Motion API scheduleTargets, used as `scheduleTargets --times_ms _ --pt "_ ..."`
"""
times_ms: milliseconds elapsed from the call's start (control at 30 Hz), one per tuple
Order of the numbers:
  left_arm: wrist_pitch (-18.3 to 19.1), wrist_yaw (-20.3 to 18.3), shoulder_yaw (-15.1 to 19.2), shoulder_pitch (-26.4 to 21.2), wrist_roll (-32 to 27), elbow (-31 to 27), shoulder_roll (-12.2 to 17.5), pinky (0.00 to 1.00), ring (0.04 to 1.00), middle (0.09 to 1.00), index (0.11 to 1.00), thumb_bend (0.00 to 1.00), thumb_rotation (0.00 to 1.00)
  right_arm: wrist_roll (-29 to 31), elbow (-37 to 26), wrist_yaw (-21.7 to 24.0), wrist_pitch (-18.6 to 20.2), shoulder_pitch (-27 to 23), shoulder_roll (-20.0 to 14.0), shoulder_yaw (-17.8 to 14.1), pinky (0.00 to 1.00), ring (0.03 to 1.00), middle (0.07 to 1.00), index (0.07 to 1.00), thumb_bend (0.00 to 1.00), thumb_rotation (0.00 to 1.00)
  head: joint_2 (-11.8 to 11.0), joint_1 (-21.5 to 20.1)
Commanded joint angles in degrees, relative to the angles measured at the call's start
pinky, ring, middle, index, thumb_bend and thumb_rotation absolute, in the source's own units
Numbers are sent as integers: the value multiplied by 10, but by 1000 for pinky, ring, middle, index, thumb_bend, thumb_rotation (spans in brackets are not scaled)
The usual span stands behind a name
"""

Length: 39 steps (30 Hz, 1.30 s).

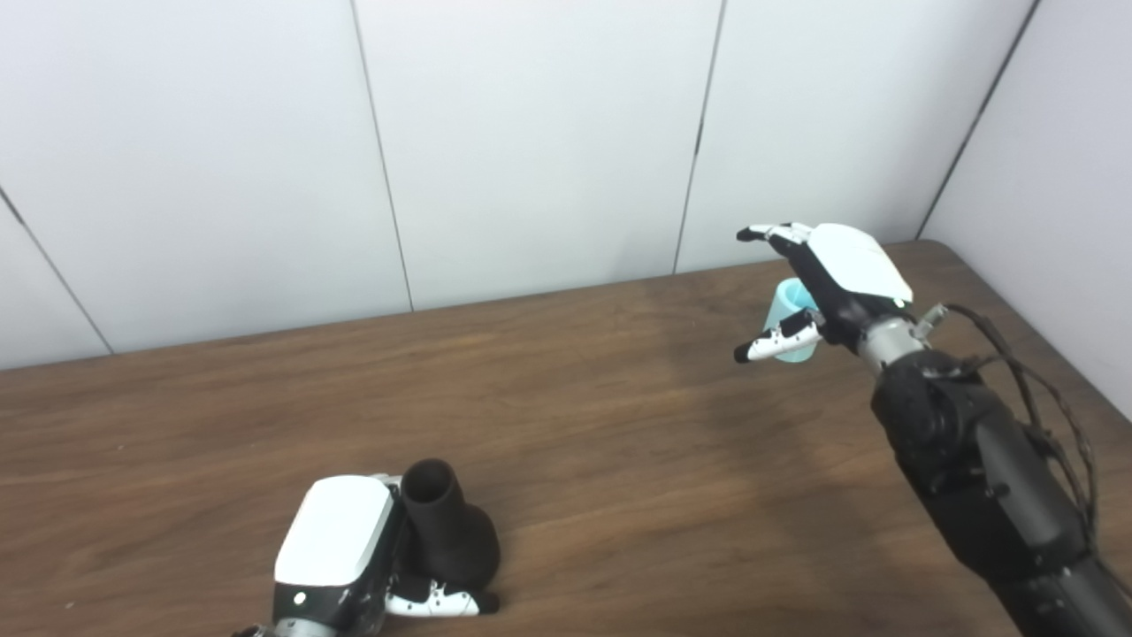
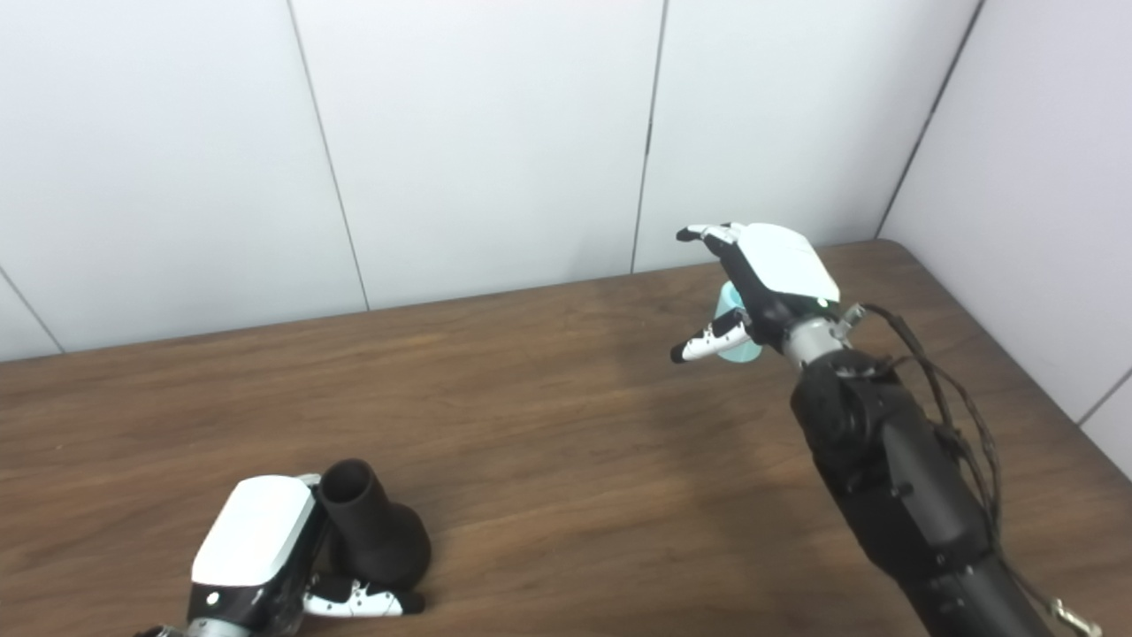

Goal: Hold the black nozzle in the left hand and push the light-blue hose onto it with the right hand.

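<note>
Progress: you are early; neither half of the job is finished, as far as the views show.
Left hand (image 1: 340, 544): sits low at the near edge, pressed against the black nozzle (image 1: 447, 526). Thumb (image 1: 438, 603) lies across the nozzle's base; the other fingers are hidden behind the white back plate, so you cannot tell whether the grip is closed.
Nozzle position: just right of the left hand, touching it, wide base on the table (image 1: 619, 425), narrow open mouth pointing up and slightly away.
Right hand (image 2: 756, 287): spread, holding nothing, fingers reaching forward, thumb (image 2: 707, 341) stuck out to the left.
Hose (image 1: 790, 323): directly under the right palm, mostly covered; whether the hand touches it is unclear.
Hose look: short pale-blue tube, open end up, standing a little tilted.
Nozzle look: matte black, funnel-like, flaring to a broad foot.
Gap: hose and nozzle are well apart.
Left to do: close on the hose, carry it across, seat it over the nozzle mouth.
</note>
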Motion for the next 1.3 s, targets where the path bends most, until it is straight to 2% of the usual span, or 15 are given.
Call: scheduleTargets --times_ms 0,267,433,500,567,667,700,800,900,967,1167,1267 --pt "1 -31 1 13 -3 0 14 467 525 446 494 525 0 -18 19 9 9 -41 -28 4 988 978 898 854 871 189 1 -1" --pt "3 -56 13 16 -11 -15 15 487 535 446 494 525 0 -58 127 34 21 -105 -63 58 999 1000 923 869 890 225 1 -4" --pt "-1 -56 17 16 -8 -12 15 501 550 443 496 525 0 -63 190 39 30 -135 -66 76 985 987 927 870 909 199 2 -5" --pt "-4 -56 19 16 -11 -12 14 462 521 432 496 524 0 -59 206 33 29 -141 -64 76 947 967 914 860 921 179 2 -4" --pt "-5 -57 21 16 -12 -12 12 459 519 431 495 524 0 -56 216 29 30 -144 -62 76 928 961 911 855 925 167 3 -4" --pt "-4 -61 23 16 -8 -12 10 481 538 457 491 526 0 -49 224 26 34 -145 -57 72 817 907 903 846 914 139 4 -1" --pt "-5 -61 23 16 -7 -11 10 480 534 448 492 525 0 -42 223 25 38 -144 -52 66 722 853 891 838 915 125 4 -1" --pt "-7 -60 23 15 -4 -9 10 484 542 452 493 525 0 -24 233 22 39 -143 -46 59 651 794 866 825 906 95 5 -1" --pt "-6 -61 24 14 -3 -8 10 497 554 461 492 525 0 -12 245 15 35 -143 -44 60 690 779 840 810 899 82 7 2" --pt "-7 -60 23 13 -2 -7 11 474 528 440 493 525 0 -5 249 11 33 -142 -44 61 701 774 828 805 894 69 7 2" --pt "-12 -59 23 10 -4 -4 13 463 517 437 495 525 0 5 235 11 37 -139 -46 65 675 744 812 782 892 64 9 -1" --pt "-12 -59 23 9 -4 -3 12 420 478 411 493 523 0 6 231 17 40 -140 -47 68 692 762 813 780 890 72 10 0"
